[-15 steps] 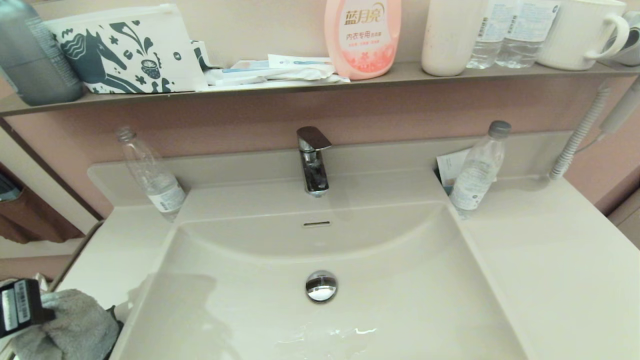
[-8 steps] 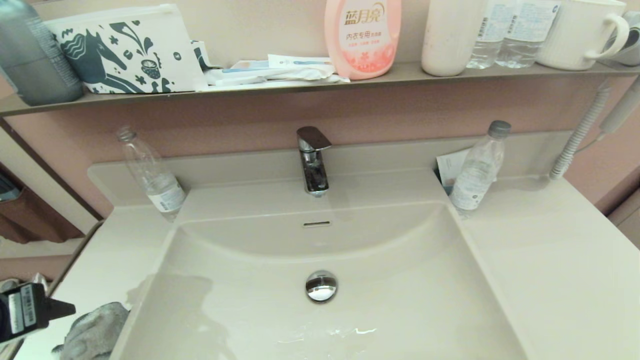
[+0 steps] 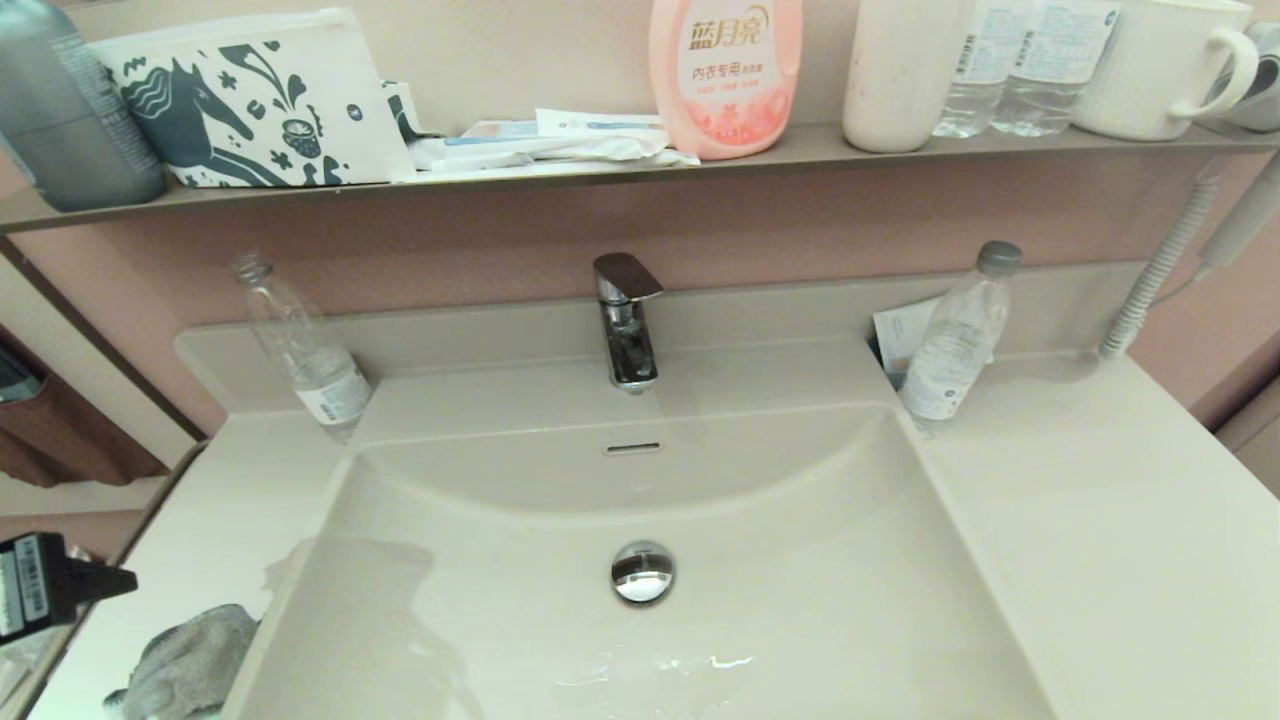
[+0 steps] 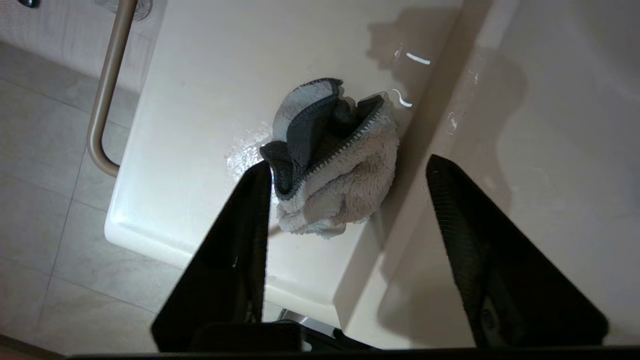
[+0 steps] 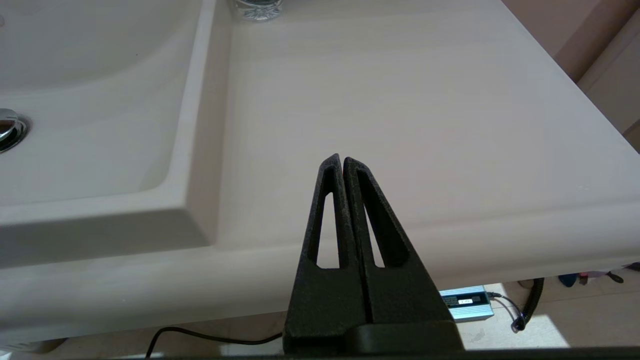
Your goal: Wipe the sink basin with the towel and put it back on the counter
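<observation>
We see the towel (image 4: 332, 160) lying crumpled on the counter (image 4: 200, 100), just beside the left rim of the sink basin (image 3: 780, 620), with wet patches touching it. Our left claw (image 4: 345, 170) hangs above the towel with its fingers (image 4: 240, 240) spread wide apart, gripping nothing. Our right claw (image 5: 342, 161) is parked over the counter's right side, near the front edge, fingers pressed together and empty.
</observation>
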You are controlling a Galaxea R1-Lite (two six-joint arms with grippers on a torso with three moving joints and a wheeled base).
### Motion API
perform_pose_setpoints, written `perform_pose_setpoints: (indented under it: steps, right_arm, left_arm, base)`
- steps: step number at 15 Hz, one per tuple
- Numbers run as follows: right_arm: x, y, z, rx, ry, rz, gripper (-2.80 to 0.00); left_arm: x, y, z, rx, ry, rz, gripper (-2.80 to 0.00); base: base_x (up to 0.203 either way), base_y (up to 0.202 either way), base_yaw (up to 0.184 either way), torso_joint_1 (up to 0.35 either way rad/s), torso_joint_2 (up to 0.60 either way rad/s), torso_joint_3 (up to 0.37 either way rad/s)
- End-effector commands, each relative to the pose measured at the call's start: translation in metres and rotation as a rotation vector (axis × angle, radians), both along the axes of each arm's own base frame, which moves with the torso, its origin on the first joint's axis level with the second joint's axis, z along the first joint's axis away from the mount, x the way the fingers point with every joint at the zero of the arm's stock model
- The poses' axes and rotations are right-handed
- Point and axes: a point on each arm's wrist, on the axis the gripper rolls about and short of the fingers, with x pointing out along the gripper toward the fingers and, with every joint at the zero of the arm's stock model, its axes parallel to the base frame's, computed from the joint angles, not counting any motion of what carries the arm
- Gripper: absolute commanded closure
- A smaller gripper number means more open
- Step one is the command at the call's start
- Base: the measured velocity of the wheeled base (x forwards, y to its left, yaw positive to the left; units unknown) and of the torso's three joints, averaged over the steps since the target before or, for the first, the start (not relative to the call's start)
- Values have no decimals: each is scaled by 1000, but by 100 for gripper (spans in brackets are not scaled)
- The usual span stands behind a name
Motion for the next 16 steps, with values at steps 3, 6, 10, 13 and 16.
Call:
perform_pose_setpoints:
  steps: [3, 6, 10, 13, 16]
  right_arm:
    - [0, 0, 0, 1, 1, 0, 0]
    - [0, 0, 0, 0, 1, 2, 0]
    - [0, 0, 0, 0, 1, 3, 0]
    - [0, 0, 0, 0, 1, 0, 0]
    - [0, 0, 0, 0, 1, 0, 0]
  left_arm:
    - [-1, -8, 4, -1, -27, -59, 0]
    - [-5, -24, 9, -64, -90, -160, 0]
    - [-25, -45, 22, -193, -233, -241, 0]
    - [-51, -44, 27, -194, -325, -244, 0]
    - [-80, -43, 23, -171, -402, -237, 0]
  base:
    - [0, 0, 0, 0, 0, 0]
    - [0, 0, 0, 0, 0, 0]
    - [0, 0, 0, 0, 0, 0]
    - [0, 0, 0, 0, 0, 0]
    - [0, 0, 0, 0, 0, 0]
